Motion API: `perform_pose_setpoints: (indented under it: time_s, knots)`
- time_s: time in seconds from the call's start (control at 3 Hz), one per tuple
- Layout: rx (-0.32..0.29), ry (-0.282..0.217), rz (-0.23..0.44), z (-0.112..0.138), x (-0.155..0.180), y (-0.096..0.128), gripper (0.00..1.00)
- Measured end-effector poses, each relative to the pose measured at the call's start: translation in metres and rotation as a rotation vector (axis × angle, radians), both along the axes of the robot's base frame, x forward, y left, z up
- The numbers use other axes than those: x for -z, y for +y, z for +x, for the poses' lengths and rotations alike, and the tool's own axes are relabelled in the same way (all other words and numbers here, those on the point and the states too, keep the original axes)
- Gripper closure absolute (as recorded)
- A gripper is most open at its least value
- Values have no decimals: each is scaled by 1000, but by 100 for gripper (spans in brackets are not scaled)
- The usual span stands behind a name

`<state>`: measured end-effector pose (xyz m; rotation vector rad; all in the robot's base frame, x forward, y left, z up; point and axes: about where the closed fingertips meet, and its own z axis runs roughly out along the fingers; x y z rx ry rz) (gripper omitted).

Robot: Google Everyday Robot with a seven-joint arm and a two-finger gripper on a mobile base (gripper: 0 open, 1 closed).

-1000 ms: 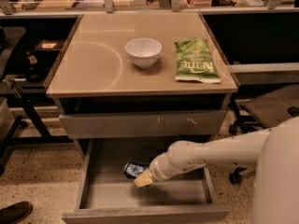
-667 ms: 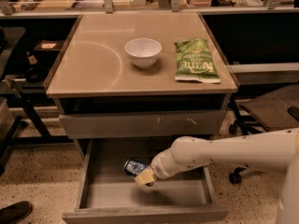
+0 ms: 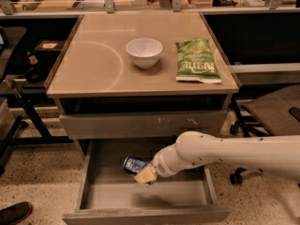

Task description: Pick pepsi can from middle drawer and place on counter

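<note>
The pepsi can (image 3: 132, 164) is dark blue with a silver end and lies tilted over the open middle drawer (image 3: 93, 191), near its centre. My gripper (image 3: 144, 173) comes in from the right on a white arm and is shut on the can's right end. A pale fingertip (image 3: 146, 175) shows below the can. The can hangs a little above the drawer floor, with a shadow under it. The beige counter (image 3: 93, 64) with its pale arc line is above the drawers.
A white bowl (image 3: 144, 52) and a green chip bag (image 3: 196, 61) sit on the counter. A closed drawer front with pale scratches (image 3: 140, 124) is just above the open drawer. An office chair (image 3: 274, 114) stands at the right and a shoe (image 3: 14, 212) at the lower left.
My arm has risen. The gripper and the can have moved up a little from the drawer floor.
</note>
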<state>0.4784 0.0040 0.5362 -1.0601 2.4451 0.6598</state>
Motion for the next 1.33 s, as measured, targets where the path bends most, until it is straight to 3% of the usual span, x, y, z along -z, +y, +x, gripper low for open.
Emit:
perform_pose_setpoints:
  time_s: [0.33,1.33]
  knots:
    - [-14,-8,10,3,-17,1,100]
    - [-19,-65,9,15,-141,10,100]
